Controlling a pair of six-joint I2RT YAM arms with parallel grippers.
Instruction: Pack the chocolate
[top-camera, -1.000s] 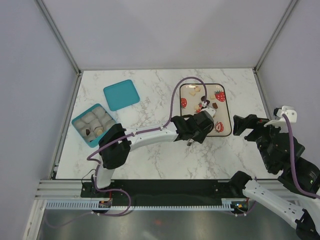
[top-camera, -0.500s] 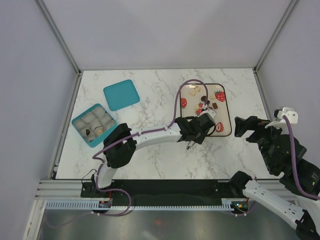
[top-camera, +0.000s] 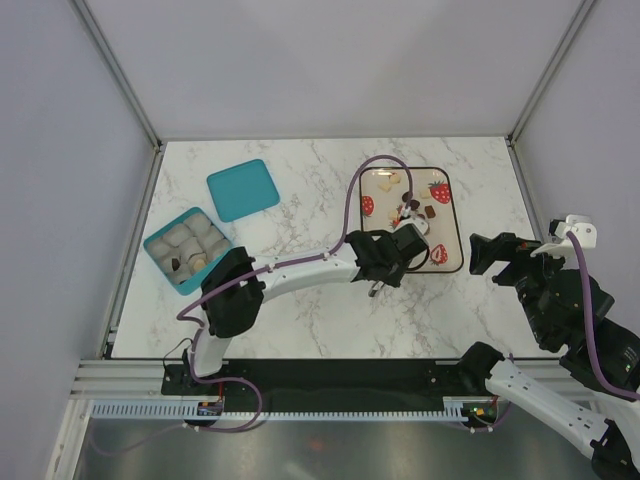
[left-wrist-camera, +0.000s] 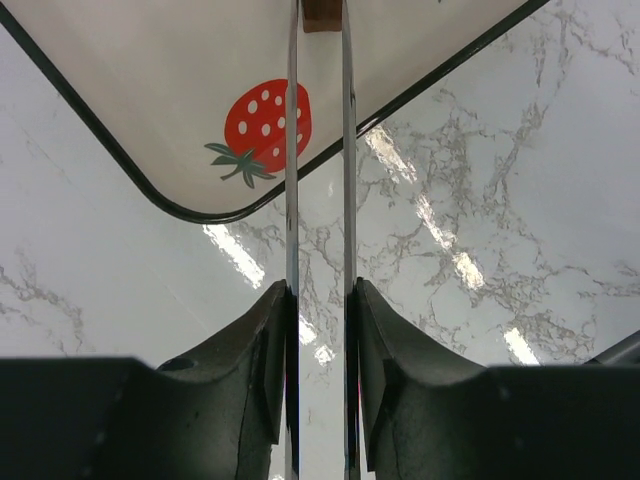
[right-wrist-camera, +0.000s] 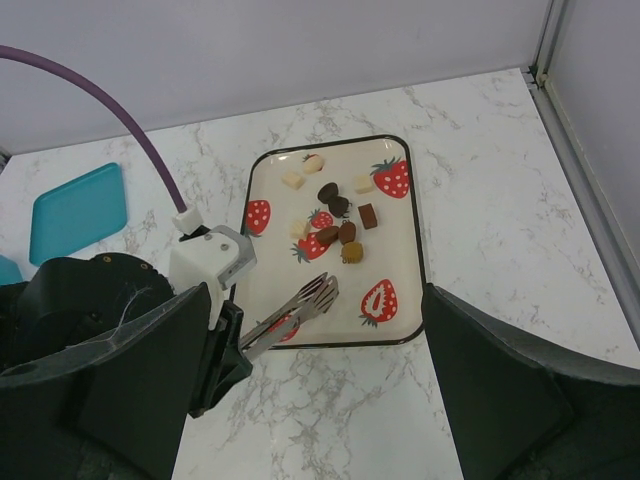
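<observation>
The chocolate pieces (right-wrist-camera: 340, 235), dark brown, mid brown and cream, lie on the strawberry-print tray (right-wrist-camera: 415, 230), also seen from above (top-camera: 415, 208). My left gripper (top-camera: 398, 262) is shut on the silver tongs (right-wrist-camera: 300, 305) at the tray's near left corner. The tong tips hang over the tray's near part. In the left wrist view the gripper (left-wrist-camera: 320, 290) clamps the two tong blades (left-wrist-camera: 292, 150). A brown piece (left-wrist-camera: 322, 12) shows between them at the top edge; I cannot tell if it is gripped. My right gripper (top-camera: 490, 255) is open and empty, raised right of the tray.
A teal box (top-camera: 158, 262) with white paper cups stands at the left and holds a dark piece and a cream piece. Its teal lid (top-camera: 243, 189) lies flat behind it. The tray's rim (left-wrist-camera: 120, 165) is black. Metal frame posts border the table.
My left gripper with the tongs has drawn back slightly to the left along the tray's near edge. The right gripper shifted a little to the right, then held still.
</observation>
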